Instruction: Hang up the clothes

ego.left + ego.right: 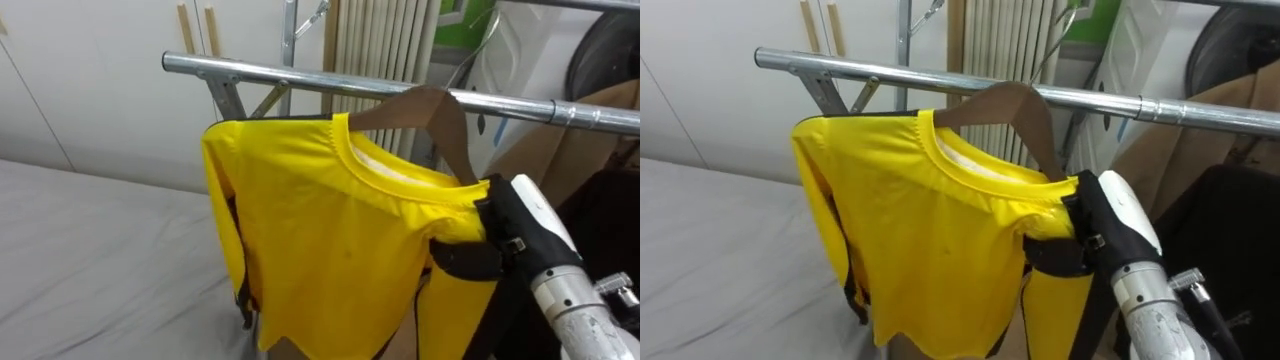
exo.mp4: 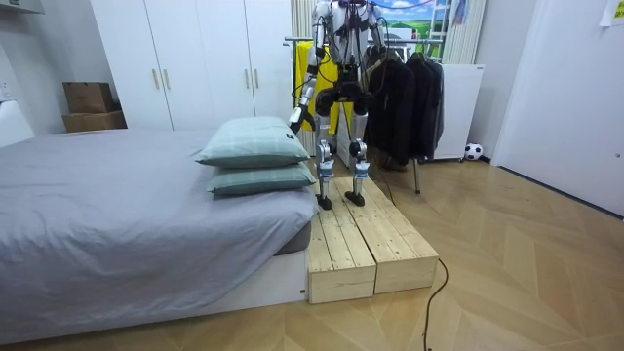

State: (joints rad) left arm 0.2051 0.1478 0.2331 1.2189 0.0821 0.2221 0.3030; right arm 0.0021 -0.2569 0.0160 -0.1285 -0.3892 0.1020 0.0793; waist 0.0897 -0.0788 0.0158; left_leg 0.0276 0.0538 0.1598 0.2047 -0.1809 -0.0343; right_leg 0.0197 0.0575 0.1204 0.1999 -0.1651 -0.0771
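A yellow T-shirt (image 1: 320, 230) hangs on a wooden hanger (image 1: 432, 108) right at the metal clothes rail (image 1: 300, 78). The hanger's wire hook rises past the rail, but I cannot tell whether it rests on it. My right hand (image 1: 520, 225) comes in from the lower right. It is closed on the shirt's right shoulder, thumb in front of the cloth and fingers behind it. In the room view my left hand (image 2: 295, 121) hangs low at my side, too small to read. I stand on a wooden platform (image 2: 361, 244), facing the rack.
A grey bed (image 1: 90, 260) lies to the left below the rail, with two pillows (image 2: 252, 146). Dark garments (image 2: 405, 97) hang further right on the rack. A curtain (image 1: 380, 40) and white wardrobes (image 2: 195, 58) stand behind.
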